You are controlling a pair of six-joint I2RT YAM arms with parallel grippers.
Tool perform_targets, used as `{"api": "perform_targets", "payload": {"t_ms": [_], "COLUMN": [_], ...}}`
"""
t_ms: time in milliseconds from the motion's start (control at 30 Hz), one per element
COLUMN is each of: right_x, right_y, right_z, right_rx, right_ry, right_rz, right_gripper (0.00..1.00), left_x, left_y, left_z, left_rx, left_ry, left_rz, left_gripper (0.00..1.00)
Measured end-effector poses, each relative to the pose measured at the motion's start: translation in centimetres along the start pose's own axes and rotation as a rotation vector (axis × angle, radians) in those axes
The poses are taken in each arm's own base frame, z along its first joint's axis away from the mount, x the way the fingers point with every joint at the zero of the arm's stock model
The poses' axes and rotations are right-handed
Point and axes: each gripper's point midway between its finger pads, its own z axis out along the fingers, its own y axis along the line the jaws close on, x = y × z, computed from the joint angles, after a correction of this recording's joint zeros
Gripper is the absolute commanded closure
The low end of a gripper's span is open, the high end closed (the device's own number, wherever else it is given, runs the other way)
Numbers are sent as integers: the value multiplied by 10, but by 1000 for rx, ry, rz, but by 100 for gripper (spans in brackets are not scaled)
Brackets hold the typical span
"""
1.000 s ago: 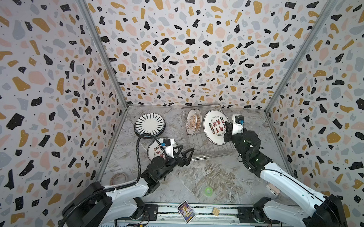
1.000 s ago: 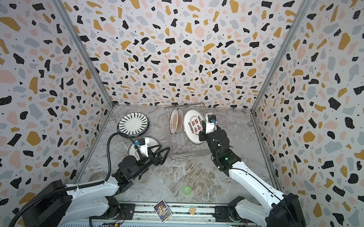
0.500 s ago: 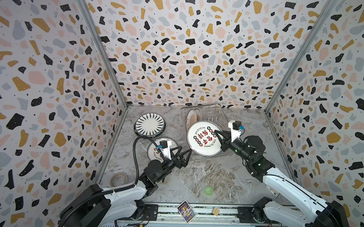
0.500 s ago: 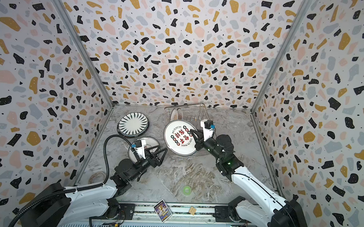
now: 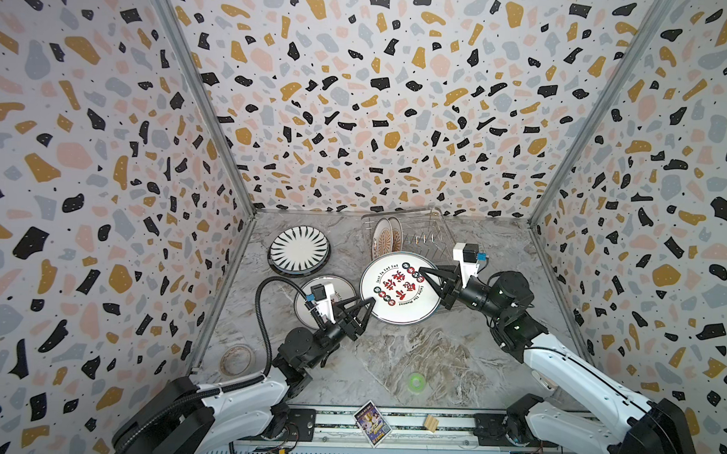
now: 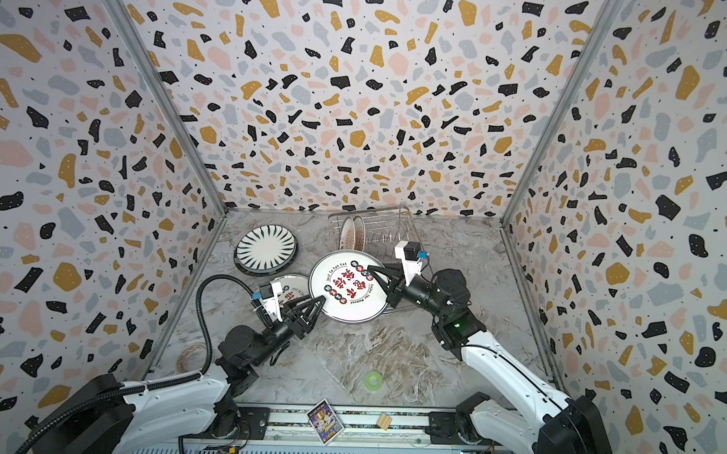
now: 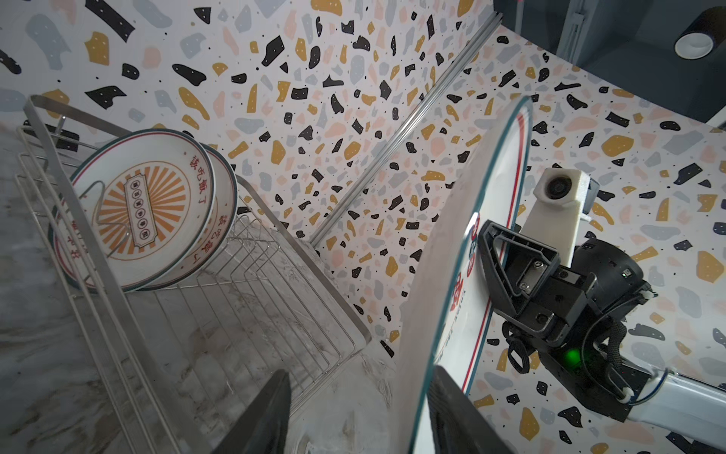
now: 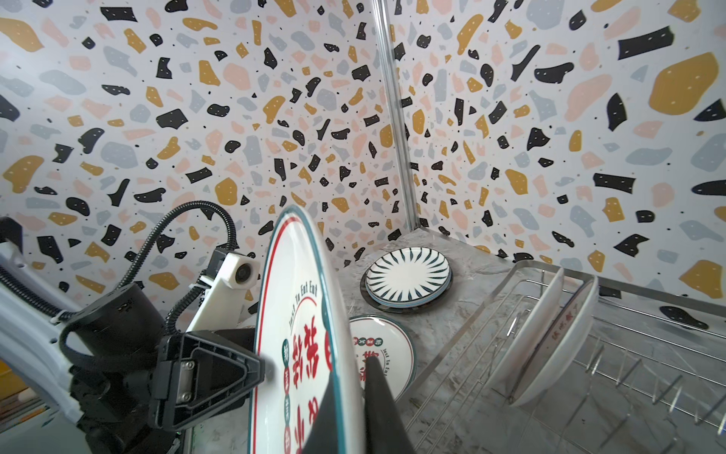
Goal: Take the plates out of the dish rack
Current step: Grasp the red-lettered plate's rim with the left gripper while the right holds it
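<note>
Out of the dish rack [image 7: 255, 306] and toward the middle has come the large lettered plate [image 5: 399, 287]. It now hangs above the tabletop [image 5: 411, 354] at the rack's front edge. The right gripper [image 5: 426, 276] pinches its rim on the right side. The left gripper [image 5: 368, 309] has come up to the opposite rim, and its fingers [image 7: 267, 416] straddle the edge, half closed, with a gap showing on one side. The plate's width spans from one gripper to the other, so this looks like a handover: the left should finish closing before the right lets go. Two sunburst plates [image 7: 145, 208] lean in the rack.
</note>
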Motion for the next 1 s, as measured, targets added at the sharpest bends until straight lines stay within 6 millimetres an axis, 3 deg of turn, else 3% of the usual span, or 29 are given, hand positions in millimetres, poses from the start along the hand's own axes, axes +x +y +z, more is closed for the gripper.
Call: {"api": "perform_targets", "payload": {"t_ms": [300,567,733,867,1000], "right_x": [19,20,27,30,31], "right_y": [-3,-5,-10,-13,-14], "right_z": [8,11,14,15,16], "right_rx": [-33,-34,-28,-22,-18], "right_ry": [50,50,64,71,72], "right_rz": [45,45,69,77,77], "right_gripper": [98,98,96,90,68], "left_x": [4,10,14,15,14], "left_y": [-1,1,4,7,11], "left_z": [-2,-1,0,-1,-1], "left_rx": [14,16,4,-10,-33], "left_ry": [4,27,40,42,38], "left_rz": [-26,-40,-34,-35,-33], "left_gripper": [69,92,100,100,100]}}
